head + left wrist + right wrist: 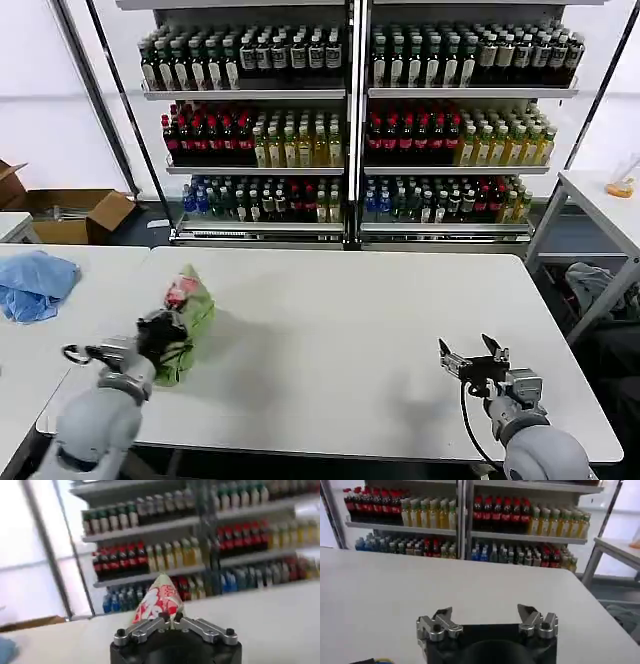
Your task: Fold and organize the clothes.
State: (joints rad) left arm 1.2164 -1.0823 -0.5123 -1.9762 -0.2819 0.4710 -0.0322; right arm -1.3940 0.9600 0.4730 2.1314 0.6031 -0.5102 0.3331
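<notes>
A long white table (350, 330) fills the foreground, and behind it stands a shelving rack (350, 130) packed with rows of bottles. Beyond the table's far left end sits an open cardboard box (75, 212) on the floor. A light blue cloth (35, 283) lies bunched at the table's left end, well apart from everything else.

The light green shirt (188, 318) is held up in a crumpled bundle above the table's left part, between the blue cloth and the bare middle. The left gripper (160, 335) is clenched on it from the near side; in the left wrist view its fingers meet on a peak of cloth (161, 600) carrying the red-and-white print, which is pulled up off the table.

The right gripper (472, 360) hovers near the table's near right corner, fingers spread wide with nothing between them. The table between shirt and right gripper is bare white, and its left edge borders a second table (600, 200).
</notes>
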